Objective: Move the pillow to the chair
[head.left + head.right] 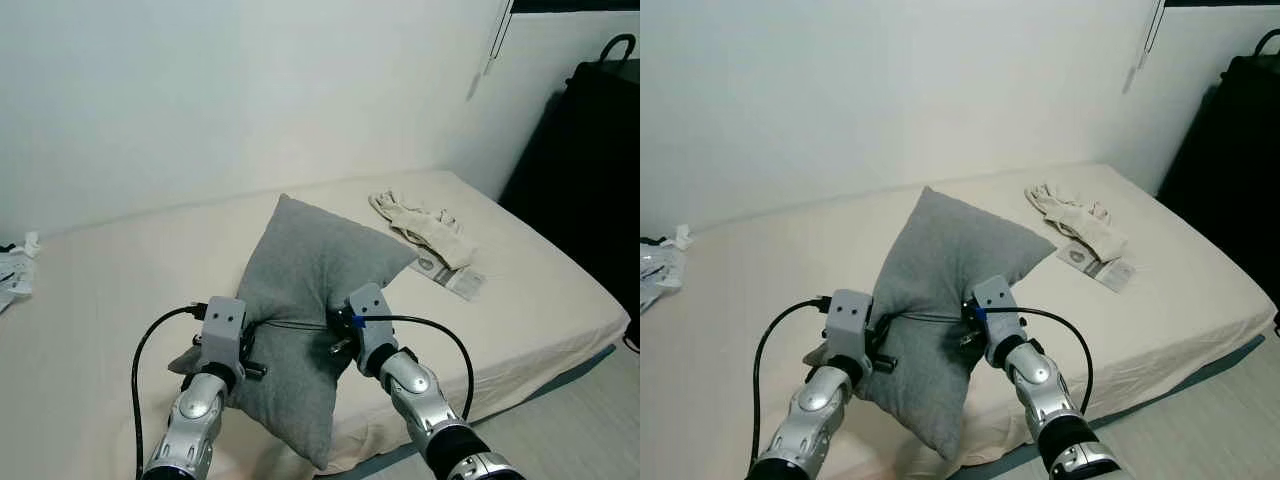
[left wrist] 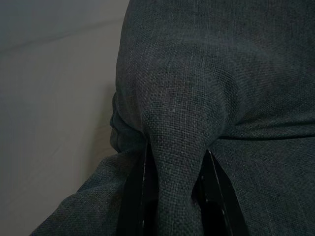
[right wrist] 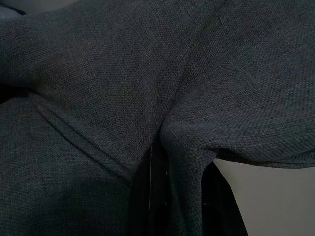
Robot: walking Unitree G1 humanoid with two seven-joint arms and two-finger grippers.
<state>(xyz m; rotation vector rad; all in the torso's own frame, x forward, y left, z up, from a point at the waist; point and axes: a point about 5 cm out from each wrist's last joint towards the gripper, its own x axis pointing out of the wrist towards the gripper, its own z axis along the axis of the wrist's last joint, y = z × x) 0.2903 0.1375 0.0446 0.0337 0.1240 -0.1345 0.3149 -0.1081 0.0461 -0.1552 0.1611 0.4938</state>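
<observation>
A grey pillow (image 1: pixel 310 290) is held tilted in the air over the near edge of the bed (image 1: pixel 100 300), pinched from both sides. My left gripper (image 2: pixel 174 196) is shut on a fold of the pillow's left side, with its black fingers (image 2: pixel 134 196) on either side of the cloth. My right gripper (image 3: pixel 184 196) is shut on a fold of the right side, where one of its fingers (image 3: pixel 155 191) presses into the fabric. In the left eye view both wrists meet the pillow at mid-height. The pillow's lowest corner (image 1: pixel 318 455) hangs past the mattress edge.
A crumpled white cloth (image 1: pixel 420 225) and a printed packet (image 1: pixel 455 275) lie on the bed's right part. Small papers (image 1: pixel 15 272) sit at the far left. A tall black object (image 1: pixel 590 160) stands right of the bed, with pale floor (image 1: pixel 590 420) below.
</observation>
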